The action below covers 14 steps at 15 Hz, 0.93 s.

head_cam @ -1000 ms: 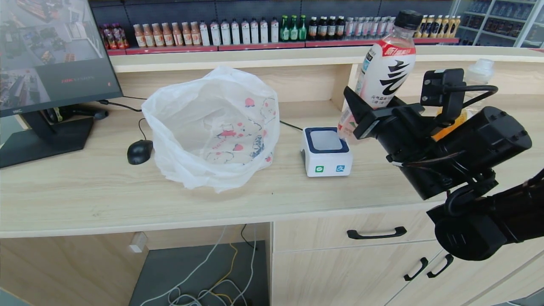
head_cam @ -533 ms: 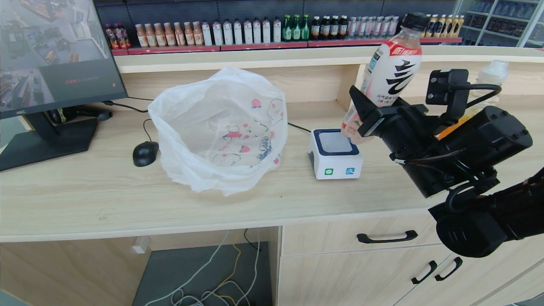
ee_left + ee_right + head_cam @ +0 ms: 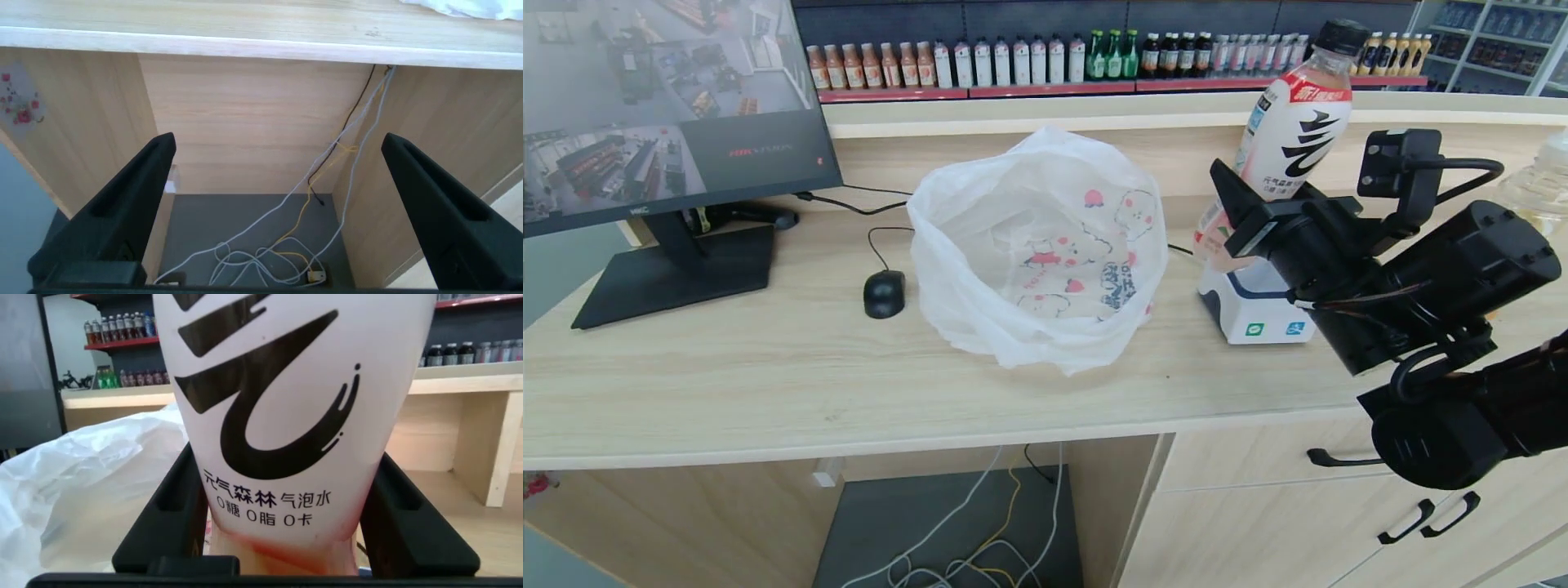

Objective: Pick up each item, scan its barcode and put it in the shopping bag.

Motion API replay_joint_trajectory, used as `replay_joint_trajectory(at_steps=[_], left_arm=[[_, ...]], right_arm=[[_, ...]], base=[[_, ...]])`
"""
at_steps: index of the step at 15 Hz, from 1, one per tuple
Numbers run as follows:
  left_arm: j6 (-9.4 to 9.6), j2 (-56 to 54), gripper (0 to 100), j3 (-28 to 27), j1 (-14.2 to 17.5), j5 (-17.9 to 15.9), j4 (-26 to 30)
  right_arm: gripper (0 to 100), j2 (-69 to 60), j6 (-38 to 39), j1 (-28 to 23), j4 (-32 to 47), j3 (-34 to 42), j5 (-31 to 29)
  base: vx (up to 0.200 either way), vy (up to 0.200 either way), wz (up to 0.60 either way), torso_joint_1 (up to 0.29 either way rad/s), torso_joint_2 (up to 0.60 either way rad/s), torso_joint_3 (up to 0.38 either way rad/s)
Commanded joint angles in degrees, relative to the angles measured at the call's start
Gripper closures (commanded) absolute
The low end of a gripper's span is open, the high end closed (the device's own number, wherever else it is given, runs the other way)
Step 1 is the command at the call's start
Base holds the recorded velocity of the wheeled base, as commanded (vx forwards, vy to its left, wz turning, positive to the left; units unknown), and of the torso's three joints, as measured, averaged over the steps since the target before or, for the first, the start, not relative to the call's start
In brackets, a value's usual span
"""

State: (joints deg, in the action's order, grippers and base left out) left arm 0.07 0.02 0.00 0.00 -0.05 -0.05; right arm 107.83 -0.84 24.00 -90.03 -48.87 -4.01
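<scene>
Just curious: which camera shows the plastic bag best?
Head view: the whole shopping bag stands open on the counter. The right wrist view shows part beside the bottle; the left wrist view, a white edge.

Black characters cross the white label of the bottle [image 3: 1290, 131], upper right; a red logo marks the monitor [image 3: 670, 106], upper left; two small icons front the scanner [image 3: 1262, 318].

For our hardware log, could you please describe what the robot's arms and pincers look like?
The right arm is matte black, built of thick cylindrical housings ringed with bolts, with a boxy black camera on a bracket and a black cable looping from it. The right pincer and left pincer have flat, black, tapering fingers.
</scene>
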Motion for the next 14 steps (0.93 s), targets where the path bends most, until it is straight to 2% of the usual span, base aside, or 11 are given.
replay_joint_trajectory(at_steps=[1, 4, 9, 14], left_arm=[[0.01, -0.02, 0, 0.0, 0.0, 0.05, -0.04], [0.01, -0.02, 0, 0.0, -0.09, 0.05, -0.04], [0.19, -0.02, 0, 0.0, -0.09, -0.04, -0.04], [0.19, -0.02, 0, 0.0, -0.09, -0.04, -0.04]], right_arm=[[100, -0.16, -0.04, -0.01, 0.03, 0.18, 0.06], [100, 0.19, -0.04, -0.01, 0.03, 0.09, 0.06], [100, 0.72, -0.04, 0.17, 0.03, 0.0, 0.14], [100, 0.81, -1.27, 3.59, 0.03, 0.36, 0.23]], base=[[0.0, 0.2, 0.0, 0.007, 0.0, -0.002], [0.0, 0.2, 0.0, 0.007, 0.0, 0.001], [0.0, 0.0, 0.0, 0.0, 0.0, 0.0], [0.0, 0.0, 0.0, 0.0, 0.0, 0.0]])
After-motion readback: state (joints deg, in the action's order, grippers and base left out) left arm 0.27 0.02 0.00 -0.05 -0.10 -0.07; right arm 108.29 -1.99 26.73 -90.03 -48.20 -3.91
